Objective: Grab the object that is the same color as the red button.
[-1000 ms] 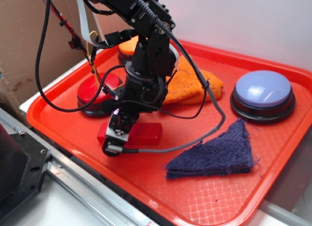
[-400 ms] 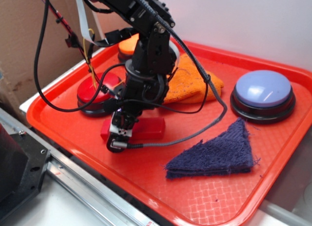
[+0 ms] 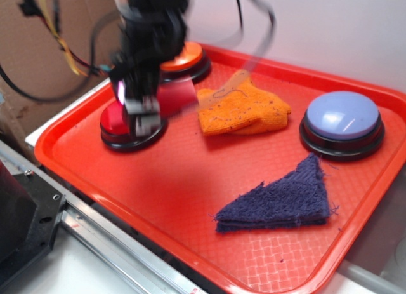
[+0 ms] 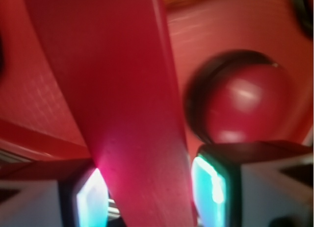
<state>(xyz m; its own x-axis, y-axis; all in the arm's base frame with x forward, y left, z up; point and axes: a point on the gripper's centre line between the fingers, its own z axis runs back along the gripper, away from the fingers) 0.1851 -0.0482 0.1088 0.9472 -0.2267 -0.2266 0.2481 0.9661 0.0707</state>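
Since the hand (image 4: 147,188) clamps the glossy, rigid red block (image 4: 117,89) above the red button (image 4: 245,104), watch for slip; grip mid-length.

Red block (image 4: 122,114), red button (image 4: 248,102), orange cloth (image 3: 244,110), navy cloth (image 3: 285,199).

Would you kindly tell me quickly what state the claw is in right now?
Claw: closed on the red block, which is lifted off the tray above the red button.
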